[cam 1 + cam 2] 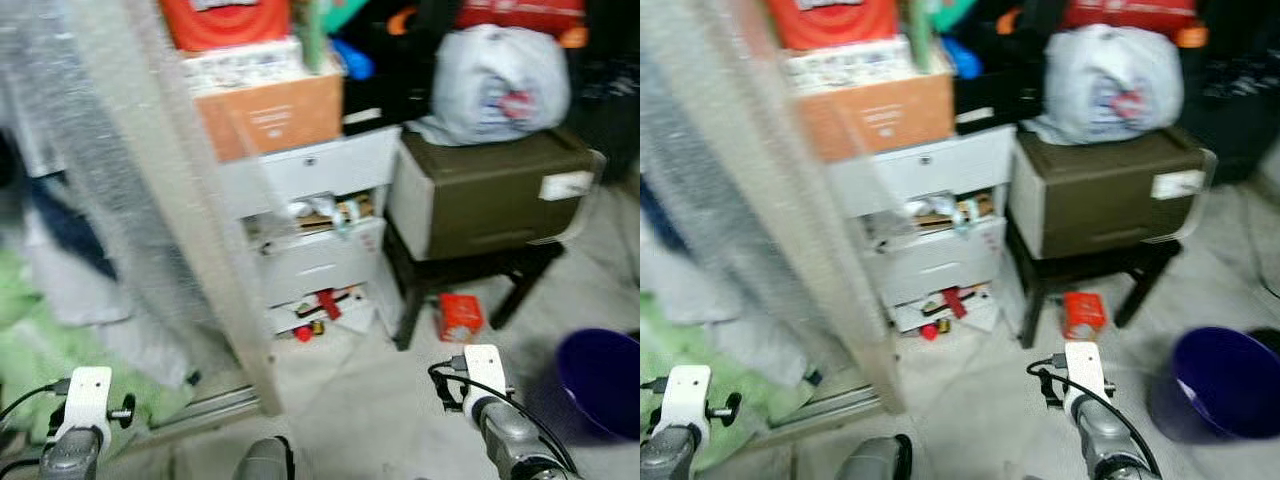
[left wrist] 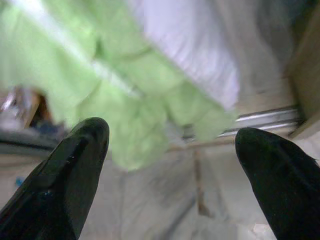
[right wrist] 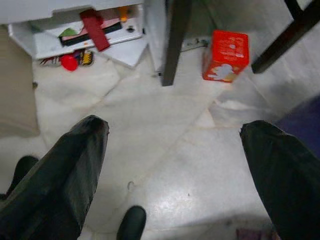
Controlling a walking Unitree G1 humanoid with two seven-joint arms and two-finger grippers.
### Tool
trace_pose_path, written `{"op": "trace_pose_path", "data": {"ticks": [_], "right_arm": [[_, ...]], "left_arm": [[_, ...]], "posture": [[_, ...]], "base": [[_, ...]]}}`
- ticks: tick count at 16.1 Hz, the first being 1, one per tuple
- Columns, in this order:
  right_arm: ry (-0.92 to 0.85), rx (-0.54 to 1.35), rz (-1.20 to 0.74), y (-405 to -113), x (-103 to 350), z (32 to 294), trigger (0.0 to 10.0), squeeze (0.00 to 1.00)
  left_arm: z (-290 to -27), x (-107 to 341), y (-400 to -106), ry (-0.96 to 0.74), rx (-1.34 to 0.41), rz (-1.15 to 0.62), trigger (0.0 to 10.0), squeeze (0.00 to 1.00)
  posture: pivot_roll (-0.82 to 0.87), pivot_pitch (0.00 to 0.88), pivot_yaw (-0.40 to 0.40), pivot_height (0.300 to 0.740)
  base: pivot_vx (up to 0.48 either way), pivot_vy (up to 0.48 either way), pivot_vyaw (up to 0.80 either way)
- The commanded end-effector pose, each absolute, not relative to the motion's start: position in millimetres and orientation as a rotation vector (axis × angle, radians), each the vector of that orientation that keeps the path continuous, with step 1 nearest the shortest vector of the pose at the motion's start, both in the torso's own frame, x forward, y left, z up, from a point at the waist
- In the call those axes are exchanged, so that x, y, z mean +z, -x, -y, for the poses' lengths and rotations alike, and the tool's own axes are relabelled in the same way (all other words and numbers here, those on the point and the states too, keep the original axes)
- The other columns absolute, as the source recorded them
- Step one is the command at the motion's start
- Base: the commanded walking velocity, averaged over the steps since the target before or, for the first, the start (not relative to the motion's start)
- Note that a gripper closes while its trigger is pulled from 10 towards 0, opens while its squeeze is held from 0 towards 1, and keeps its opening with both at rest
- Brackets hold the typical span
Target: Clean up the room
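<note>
A red carton [image 3: 225, 55] lies on the pale floor under a dark stool [image 1: 455, 275]. Small red items [image 3: 69, 62] spill out by the bottom drawer of a white drawer unit [image 1: 315, 215], whose drawers stand partly open and cluttered. A light green cloth [image 2: 125, 100] is heaped on the floor at the left [image 1: 35, 345]. My left gripper [image 2: 171, 132] hangs open above the floor next to that cloth, holding nothing. My right gripper [image 3: 175, 127] is open over bare floor, short of the red carton. Both wrists show low in the eye view, the left arm [image 1: 82, 405] and the right arm [image 1: 485, 385].
A purple bucket [image 1: 600, 380] stands on the floor at the right. On the stool sits an olive storage box [image 1: 490, 190] with a white bag [image 1: 495, 85] on top. A bubble-wrapped panel [image 1: 130, 180] leans at the left. My foot [image 3: 131, 222] is between the two grippers.
</note>
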State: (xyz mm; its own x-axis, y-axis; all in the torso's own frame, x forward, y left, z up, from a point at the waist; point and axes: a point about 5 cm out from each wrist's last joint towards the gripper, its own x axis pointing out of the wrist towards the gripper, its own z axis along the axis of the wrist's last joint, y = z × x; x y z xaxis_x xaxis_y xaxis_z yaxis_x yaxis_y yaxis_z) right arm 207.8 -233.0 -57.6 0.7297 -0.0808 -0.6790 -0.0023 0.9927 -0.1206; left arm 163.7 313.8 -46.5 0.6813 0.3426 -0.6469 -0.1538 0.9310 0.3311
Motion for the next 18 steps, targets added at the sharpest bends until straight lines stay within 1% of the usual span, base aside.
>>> {"op": "trace_pose_path", "data": {"ticks": [1,3,6,8,10,11,13,16,18], "right_arm": [[0.129,-0.041,-0.768,-207,-59,233,10.0,0.00],[0.110,-0.065,-0.803,-203,-62,233,10.0,0.00],[0.104,-0.072,-0.854,-201,-66,228,10.0,0.00],[0.119,-0.052,-0.872,-206,-65,223,10.0,0.00],[0.096,-0.048,-0.856,-216,-61,218,10.0,0.00],[0.065,-0.054,-0.852,-219,-60,216,10.0,0.00],[0.080,-0.055,-0.848,-222,-58,216,10.0,0.00],[0.075,-0.106,-0.886,-214,-63,220,10.0,0.00],[0.067,-0.110,-0.899,-207,-66,222,10.0,0.00]], "left_arm": [[-313,-48,-163,-0.256,0.310,-0.784,10.0,0.00],[-307,-52,-164,-0.168,0.365,-0.790,10.0,0.00],[-297,-57,-167,-0.103,0.407,-0.805,10.0,0.00],[-279,-62,-176,-0.017,0.422,-0.818,10.0,0.00],[-267,-61,-188,-0.008,0.393,-0.810,10.0,0.00],[-260,-61,-193,-0.009,0.363,-0.813,10.0,0.00],[-254,-62,-196,0.026,0.345,-0.818,10.0,0.00],[-246,-68,-190,0.015,0.304,-0.867,10.0,0.00],[-244,-72,-184,0.025,0.312,-0.888,10.0,0.00]], "posture": [[-0.01,0.000,0.069,0.740],[-0.01,0.000,0.058,0.740],[0.00,0.000,0.036,0.740],[0.00,0.000,0.013,0.740],[0.00,0.000,-0.006,0.740],[0.00,0.000,-0.009,0.740],[-0.01,0.000,-0.008,0.740],[-0.03,0.000,-0.008,0.740],[-0.03,0.000,-0.013,0.740]], "base": [[0.000,0.000,0.76],[0.000,0.000,0.77],[0.000,0.000,0.77],[0.000,0.000,0.76],[0.000,0.000,0.63],[0.000,0.000,0.00],[0.000,0.000,0.00],[0.000,0.000,0.00],[0.000,0.000,0.00]]}}
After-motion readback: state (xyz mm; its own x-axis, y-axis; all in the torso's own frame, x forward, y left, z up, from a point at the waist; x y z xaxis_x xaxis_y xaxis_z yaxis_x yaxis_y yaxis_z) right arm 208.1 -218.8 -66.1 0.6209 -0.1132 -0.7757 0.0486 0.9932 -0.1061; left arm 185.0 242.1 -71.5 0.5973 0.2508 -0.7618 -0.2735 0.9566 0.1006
